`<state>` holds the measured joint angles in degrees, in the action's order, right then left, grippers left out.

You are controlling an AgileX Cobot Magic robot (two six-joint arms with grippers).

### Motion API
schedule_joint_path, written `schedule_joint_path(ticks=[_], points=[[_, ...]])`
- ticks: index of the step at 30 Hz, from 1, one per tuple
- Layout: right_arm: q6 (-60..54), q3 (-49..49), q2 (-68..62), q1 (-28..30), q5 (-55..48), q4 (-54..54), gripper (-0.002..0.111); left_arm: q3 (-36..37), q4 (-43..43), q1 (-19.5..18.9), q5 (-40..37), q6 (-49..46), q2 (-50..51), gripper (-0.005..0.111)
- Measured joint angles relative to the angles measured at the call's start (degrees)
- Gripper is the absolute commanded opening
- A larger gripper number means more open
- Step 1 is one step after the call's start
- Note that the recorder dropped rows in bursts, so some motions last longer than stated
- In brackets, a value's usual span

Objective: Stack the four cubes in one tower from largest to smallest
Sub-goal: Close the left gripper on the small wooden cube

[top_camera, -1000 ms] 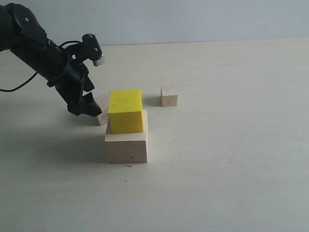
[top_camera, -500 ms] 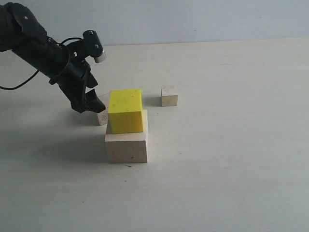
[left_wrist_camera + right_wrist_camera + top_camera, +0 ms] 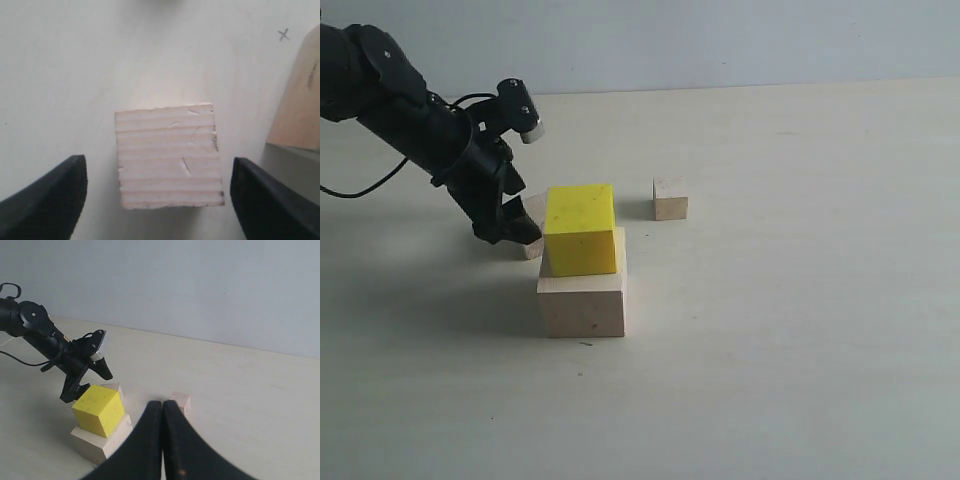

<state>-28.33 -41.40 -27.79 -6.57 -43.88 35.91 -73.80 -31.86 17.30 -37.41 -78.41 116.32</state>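
**Pick for third tier, two tiers standing**

Exterior view. The left gripper (image 3: 515, 228) is tilted down at the smaller wood cube (image 3: 532, 208), which sits on the table (image 3: 800, 300) just behind and left of the stack and is partly hidden by it. The yellow cube (image 3: 580, 228) rests on the large pale wood cube (image 3: 582, 300), set toward the back of its top face. The smallest wood cube (image 3: 670, 198) stands alone on the table, right of the stack and apart from it.

Left wrist view. The jaws are spread wide, with one of the fingers (image 3: 55, 197) on each side of the smaller wood cube (image 3: 169, 162) and a clear gap both ways; nothing is held. The cube looks like bare pale wood with banded end grain and a few small nicks. It lies slightly skewed to the fingers and a touch nearer one of them. A tan face of another block (image 3: 300, 110) stands close by on one side. Judgement: square the wrist to the cube's faces, centre it, and drop lower before closing. Otherwise the cube may twist or the outer finger may nudge the stack.

Right wrist view. The right gripper (image 3: 162, 440) has its jaws pressed together, empty, held back well clear of the cubes.
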Motion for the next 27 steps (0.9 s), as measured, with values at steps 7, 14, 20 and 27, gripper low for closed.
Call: schedule_joint_path(ticks=[7,14,20,27], points=[[0.00,0.00,0.00,0.00,0.00,0.00,0.000,0.00,-0.91,0.00,1.20,-0.57,0.60,0.076],[0.00,0.00,0.00,0.00,0.00,0.00,0.000,0.00,-2.52,0.00,2.21,-2.01,0.87,0.071],[0.25,0.00,0.00,0.00,0.00,0.00,0.000,0.00,-2.87,0.00,2.46,-2.03,2.01,0.038],[0.25,0.00,0.00,0.00,0.00,0.00,0.000,0.00,-2.30,0.00,1.46,-2.13,1.48,0.000]])
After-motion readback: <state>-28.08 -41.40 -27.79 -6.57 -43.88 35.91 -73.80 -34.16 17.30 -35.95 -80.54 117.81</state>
